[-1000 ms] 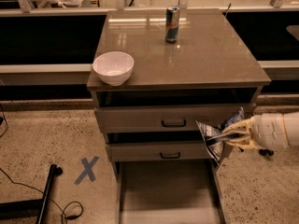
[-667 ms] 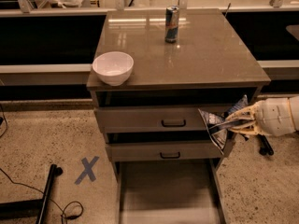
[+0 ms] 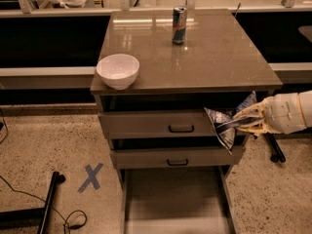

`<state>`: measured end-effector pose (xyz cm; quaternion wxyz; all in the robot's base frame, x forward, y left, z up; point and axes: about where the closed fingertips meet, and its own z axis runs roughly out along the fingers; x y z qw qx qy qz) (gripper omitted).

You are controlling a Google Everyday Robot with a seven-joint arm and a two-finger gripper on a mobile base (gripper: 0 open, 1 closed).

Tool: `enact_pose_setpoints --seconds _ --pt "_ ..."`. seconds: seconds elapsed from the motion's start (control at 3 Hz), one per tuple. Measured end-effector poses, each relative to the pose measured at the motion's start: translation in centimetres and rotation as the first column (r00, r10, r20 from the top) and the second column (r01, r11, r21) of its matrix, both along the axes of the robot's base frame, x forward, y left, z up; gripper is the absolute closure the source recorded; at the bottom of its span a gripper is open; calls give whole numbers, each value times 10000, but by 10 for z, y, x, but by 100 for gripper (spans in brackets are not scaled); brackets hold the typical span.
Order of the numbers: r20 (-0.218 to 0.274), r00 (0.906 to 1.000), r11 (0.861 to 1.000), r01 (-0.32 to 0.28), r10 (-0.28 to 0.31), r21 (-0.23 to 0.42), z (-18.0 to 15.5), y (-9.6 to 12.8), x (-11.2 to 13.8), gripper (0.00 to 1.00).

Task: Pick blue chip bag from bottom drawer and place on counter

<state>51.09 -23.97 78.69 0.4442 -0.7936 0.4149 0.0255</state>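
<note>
My gripper (image 3: 242,121) reaches in from the right edge and is shut on the blue chip bag (image 3: 224,123). It holds the crumpled dark blue and white bag in the air beside the cabinet's right front corner, level with the upper handled drawer and just below the counter (image 3: 214,57). The bottom drawer (image 3: 175,204) is pulled out far along the floor and its floor shows nothing in it.
A white bowl (image 3: 117,70) sits at the counter's front left corner. A blue-silver drink can (image 3: 179,18) stands near its back middle. Two handled drawers (image 3: 161,123) stand slightly open. A blue tape X (image 3: 90,177) and a black stand with cable (image 3: 48,206) lie on the floor at left.
My gripper has risen with the bag, from level with the lower handled drawer to level with the upper one, nearer the counter's edge.
</note>
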Motion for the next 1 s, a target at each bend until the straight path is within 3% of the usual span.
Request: enact_pose_setpoints --seconds 0.33,0.67,1.0 --pt "731 9972 9997 -173 183 -144 44 11 16 100" --pt "1241 9922 9998 -118 99 145 90 14 38 100" --pt "1244 9893 9957 693 -765 610 123 10 92 100"
